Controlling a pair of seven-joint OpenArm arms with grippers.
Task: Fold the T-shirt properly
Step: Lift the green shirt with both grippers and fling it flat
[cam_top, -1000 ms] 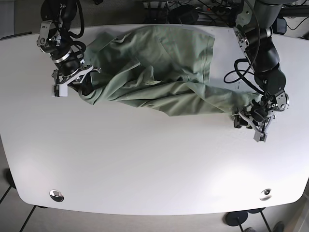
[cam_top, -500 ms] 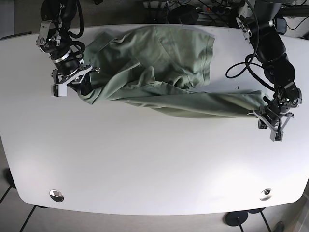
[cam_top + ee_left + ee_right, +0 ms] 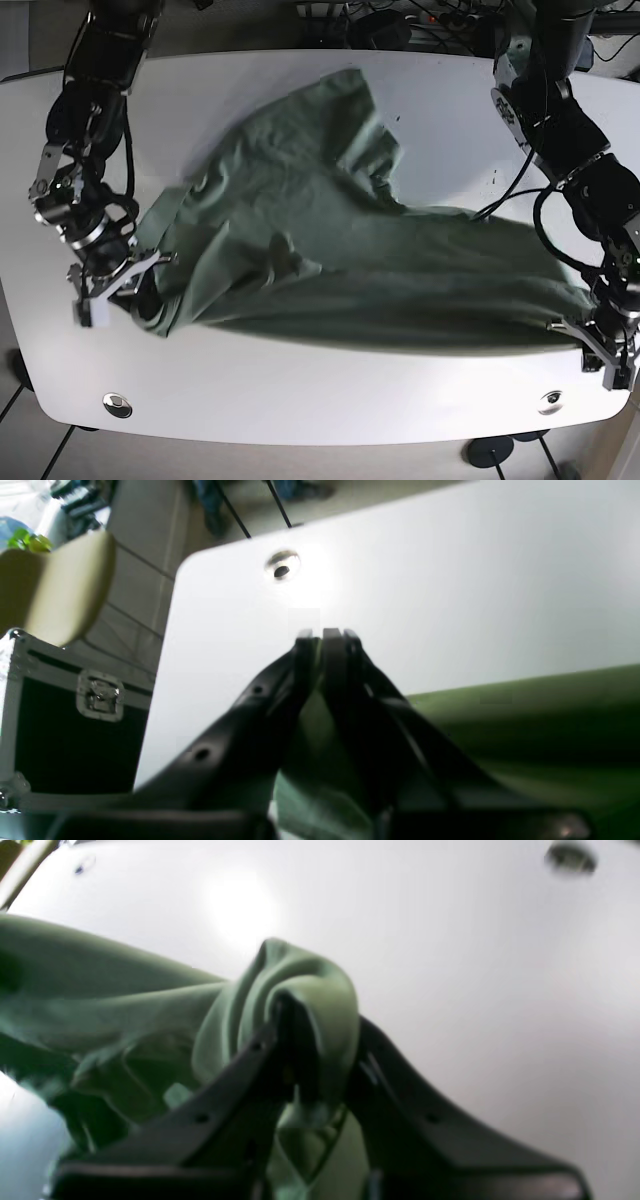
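The green T-shirt is held up above the white table, stretched between both arms. Its far portion reaches toward the far edge; its near hem runs roughly parallel to the near edge.

The left hand sits at the near right corner of the garment. In the left wrist view its fingers are pressed together at the tips, clamped on a thin edge of cloth.

The right hand sits at the near left corner. In the right wrist view its fingers are clamped on a bunched fold that rises above them.

A metal grommet is set in the table near the near left corner.
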